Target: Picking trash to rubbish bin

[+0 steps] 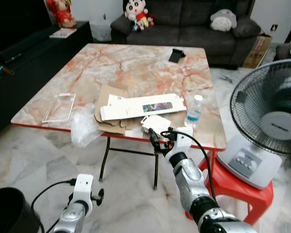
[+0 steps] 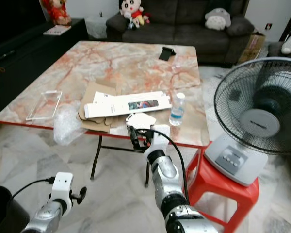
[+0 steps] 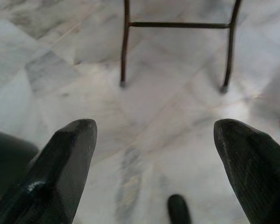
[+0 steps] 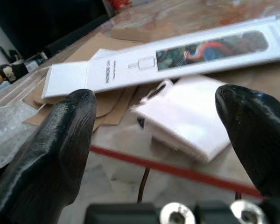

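Right gripper [image 1: 161, 139] raised to the table's near edge, fingers spread wide around the small white packet [image 4: 186, 116] — lined up to grasp it; left gripper [image 3: 154, 154] low, also open.

Light: I see soft, even indoor daylight, bright on the marble table [image 1: 136, 68] | Shadows: faint under that table, dark cabinet [image 1: 19, 53] left of it dim | Glare: mild sheen on floor [image 3: 144, 116] | Focus: head views sharp; wrist views soft, close black fingers [image 4: 56, 154] blurred | Distortion: slight bending at edges
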Controlling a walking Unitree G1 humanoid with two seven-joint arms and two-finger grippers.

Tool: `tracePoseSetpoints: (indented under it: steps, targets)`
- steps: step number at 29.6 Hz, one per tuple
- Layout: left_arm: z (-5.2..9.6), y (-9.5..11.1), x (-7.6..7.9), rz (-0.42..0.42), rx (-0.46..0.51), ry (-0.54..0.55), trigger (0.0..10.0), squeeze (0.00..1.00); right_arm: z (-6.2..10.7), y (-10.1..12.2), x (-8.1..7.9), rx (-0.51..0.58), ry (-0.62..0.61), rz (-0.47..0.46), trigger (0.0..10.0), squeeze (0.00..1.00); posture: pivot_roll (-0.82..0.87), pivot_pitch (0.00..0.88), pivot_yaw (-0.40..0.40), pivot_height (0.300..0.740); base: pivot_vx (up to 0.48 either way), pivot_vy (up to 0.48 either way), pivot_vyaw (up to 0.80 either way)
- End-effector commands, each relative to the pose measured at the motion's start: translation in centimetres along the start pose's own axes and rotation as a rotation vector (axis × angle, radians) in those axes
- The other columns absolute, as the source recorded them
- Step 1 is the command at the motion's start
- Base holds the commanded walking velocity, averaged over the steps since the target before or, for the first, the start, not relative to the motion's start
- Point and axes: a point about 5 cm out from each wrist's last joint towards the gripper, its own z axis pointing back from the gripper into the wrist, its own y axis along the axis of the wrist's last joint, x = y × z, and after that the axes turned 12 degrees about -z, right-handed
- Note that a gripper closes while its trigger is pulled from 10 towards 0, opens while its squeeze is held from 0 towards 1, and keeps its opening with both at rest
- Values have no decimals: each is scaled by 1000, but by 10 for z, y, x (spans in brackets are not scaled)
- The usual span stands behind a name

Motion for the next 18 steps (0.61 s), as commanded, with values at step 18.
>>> tracePoseSetpoints:
  steps: [18]
  targets:
    - [1,-2,6,-2,6,-22,10000,0,-2,4,-2,30,3,-10,10000,0,-23,0,31,740,273,0,0]
